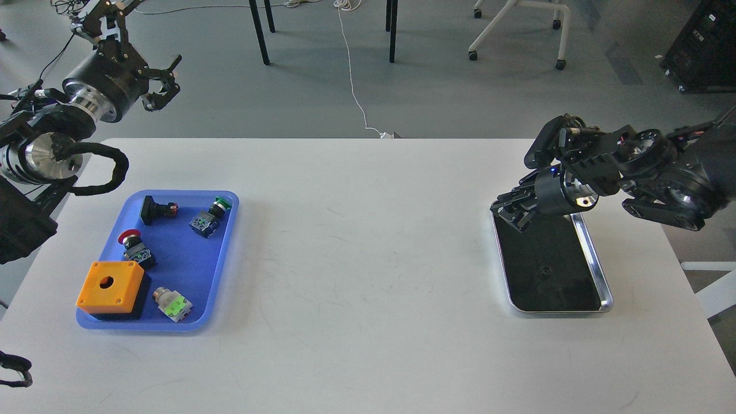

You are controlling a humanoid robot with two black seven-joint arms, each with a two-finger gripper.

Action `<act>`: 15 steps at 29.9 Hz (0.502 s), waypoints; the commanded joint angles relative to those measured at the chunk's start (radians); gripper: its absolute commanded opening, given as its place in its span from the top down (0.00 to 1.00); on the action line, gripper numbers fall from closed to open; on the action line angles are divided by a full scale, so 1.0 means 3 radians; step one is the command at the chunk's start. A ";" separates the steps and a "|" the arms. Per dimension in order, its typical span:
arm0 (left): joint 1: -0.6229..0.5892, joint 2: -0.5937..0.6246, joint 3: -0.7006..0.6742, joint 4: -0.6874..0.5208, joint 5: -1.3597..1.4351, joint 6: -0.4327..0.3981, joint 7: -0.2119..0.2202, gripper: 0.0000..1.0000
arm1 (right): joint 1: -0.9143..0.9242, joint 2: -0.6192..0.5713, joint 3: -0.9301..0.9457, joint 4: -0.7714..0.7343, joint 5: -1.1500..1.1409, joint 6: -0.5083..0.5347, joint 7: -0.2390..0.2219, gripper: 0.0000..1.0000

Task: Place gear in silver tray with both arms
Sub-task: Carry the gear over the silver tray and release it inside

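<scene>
1. You're in a lab or test room: a plain white table (pixel 356 259) on grey floor.
2. Beyond the table, you see black table legs (pixel 261 31), a white cable (pixel 353 86) trailing to it, and a castor chair base (pixel 517 31).
3. Far right of the table, black equipment (pixel 704 46).

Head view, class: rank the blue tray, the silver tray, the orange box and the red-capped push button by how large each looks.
1. Blue tray
2. Silver tray, somewhat smaller, partly hidden by the right gripper
3. Orange box
4. Red-capped push button
</scene>
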 commanded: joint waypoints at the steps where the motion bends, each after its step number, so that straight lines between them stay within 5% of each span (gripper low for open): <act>1: 0.0006 -0.0011 0.0005 0.0000 0.0000 0.0007 0.0003 0.02 | -0.0225 -0.0120 -0.0009 -0.0088 -0.0014 -0.0050 0.0000 0.86; 10: 0.0006 -0.0011 0.0010 0.0000 0.0000 0.0017 0.0003 0.02 | -0.0716 -0.0069 0.0031 -0.0564 -0.0131 -0.0352 0.0000 0.76; 15: 0.0006 -0.0006 0.0015 0.0000 0.0000 0.0022 0.0003 0.02 | -0.0706 -0.0120 0.0067 -0.0482 -0.0121 -0.0433 0.0000 0.38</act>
